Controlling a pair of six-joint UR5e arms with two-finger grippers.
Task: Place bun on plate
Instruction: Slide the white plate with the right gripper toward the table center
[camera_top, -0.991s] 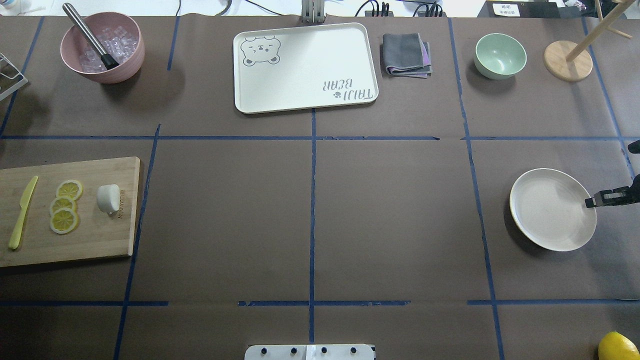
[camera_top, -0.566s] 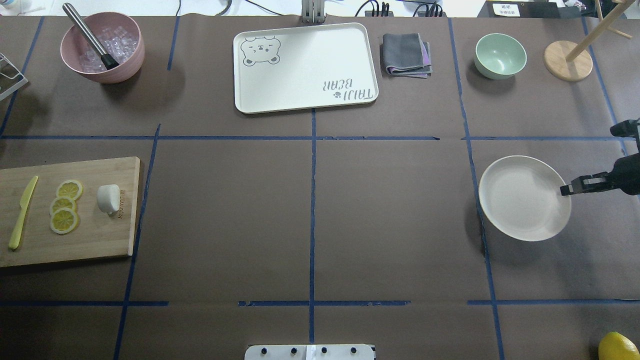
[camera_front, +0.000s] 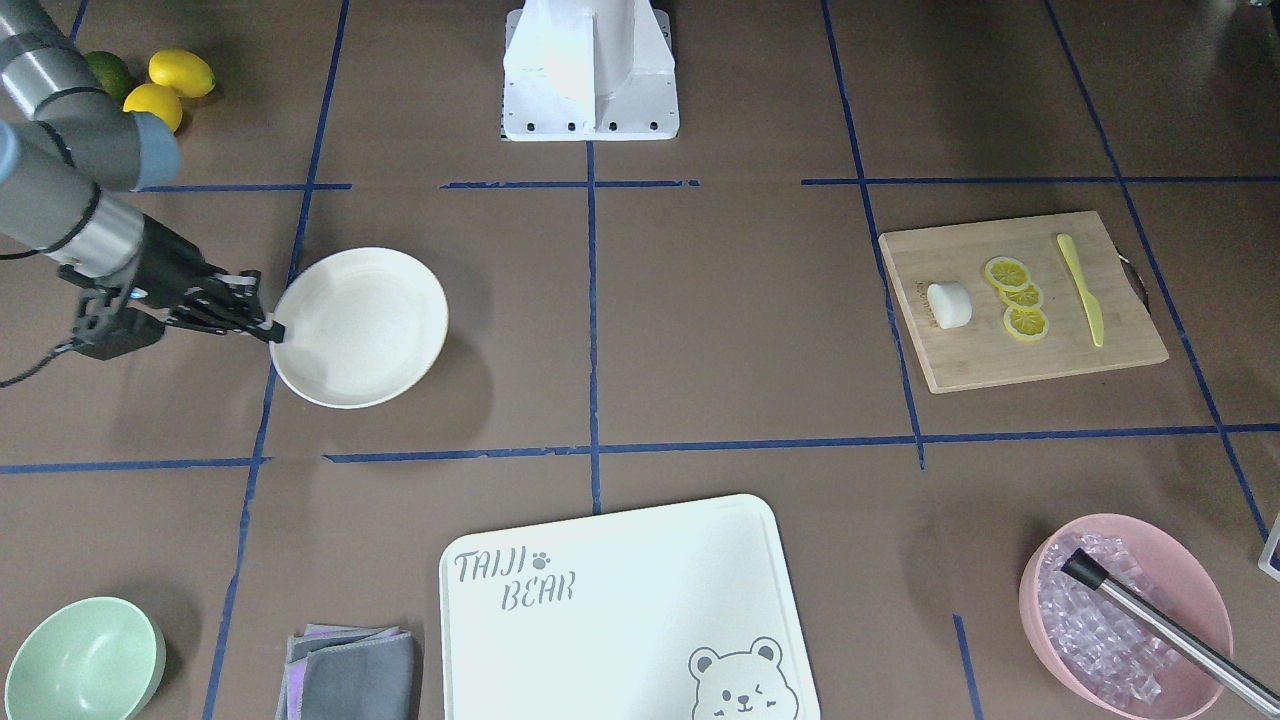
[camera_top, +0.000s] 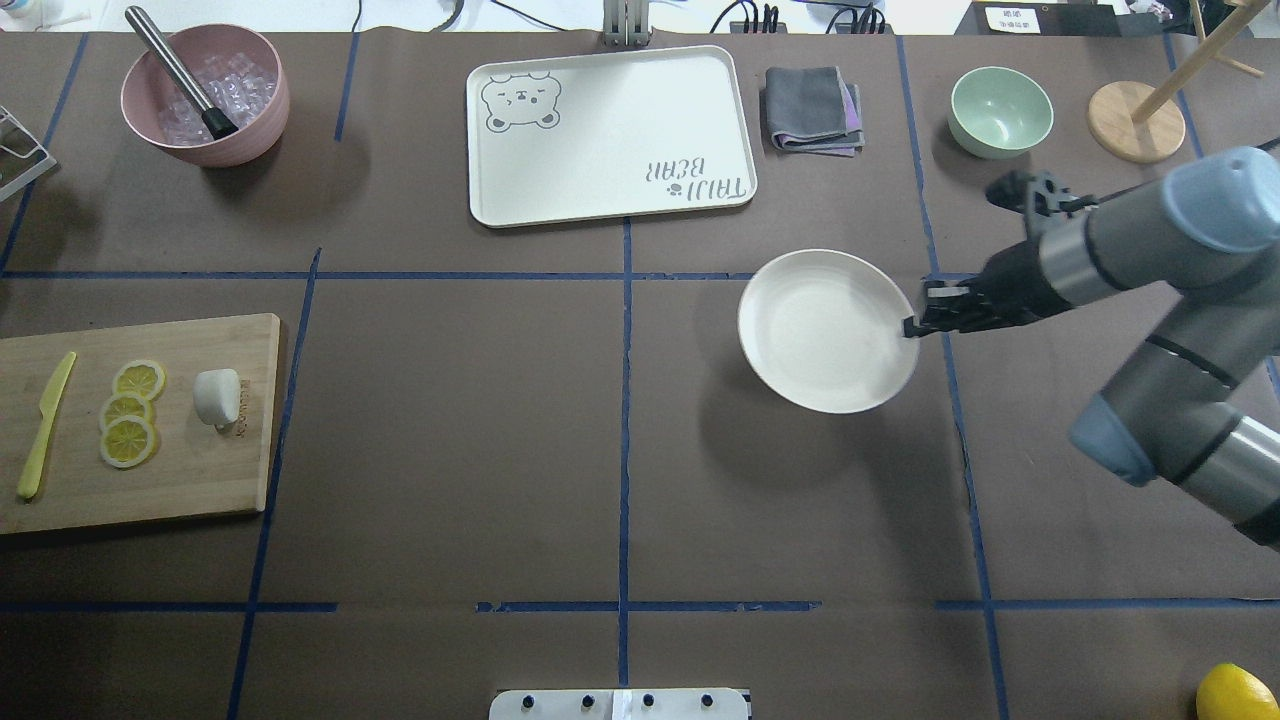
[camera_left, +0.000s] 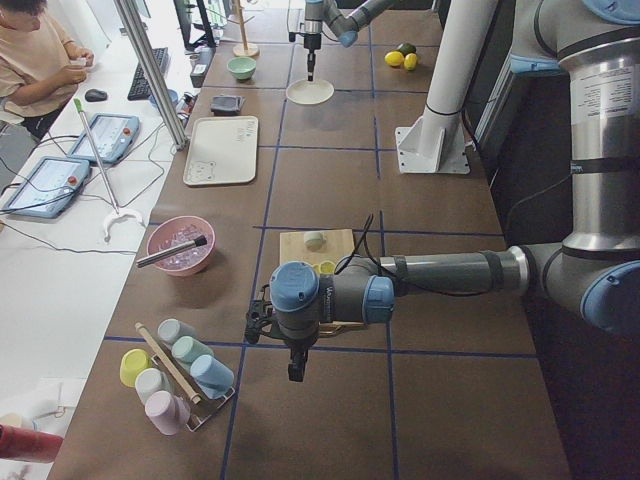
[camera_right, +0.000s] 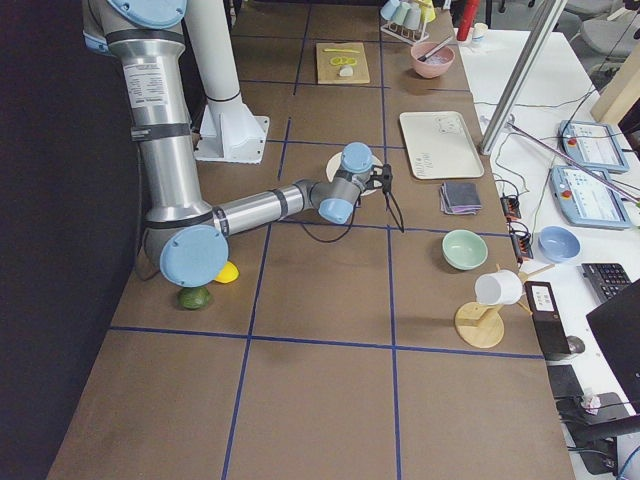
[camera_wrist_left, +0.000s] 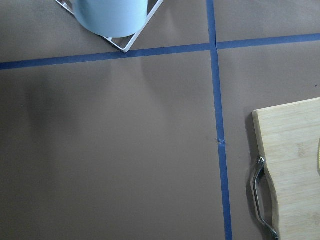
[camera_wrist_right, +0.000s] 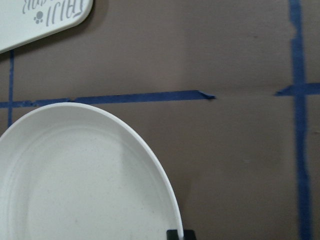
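The bun (camera_top: 217, 396) lies on the wooden cutting board (camera_top: 200, 480) at the table's left, beside three lemon slices (camera_top: 128, 412); in the front-facing view the bun (camera_front: 949, 304) shows on the right. My right gripper (camera_top: 912, 325) is shut on the right rim of the cream-white plate (camera_top: 820, 330), which hangs slightly above the table right of centre and casts a shadow below. The plate (camera_wrist_right: 75, 190) fills the lower left of the right wrist view, with a fingertip (camera_wrist_right: 175, 234) on its rim. My left gripper (camera_left: 297, 372) shows only in the exterior left view, short of the board; whether it is open or shut I cannot tell.
A bear-printed white board (camera_top: 610, 135) lies at the back centre, a folded grey cloth (camera_top: 812, 110) and a green bowl (camera_top: 1000, 110) to its right. A pink bowl of ice (camera_top: 205, 95) stands back left. A yellow knife (camera_top: 45, 425) lies on the cutting board.
My right gripper has carried the plate leftward and a little away from the robot, from the table's right edge to just right of centre. The bun has not moved.
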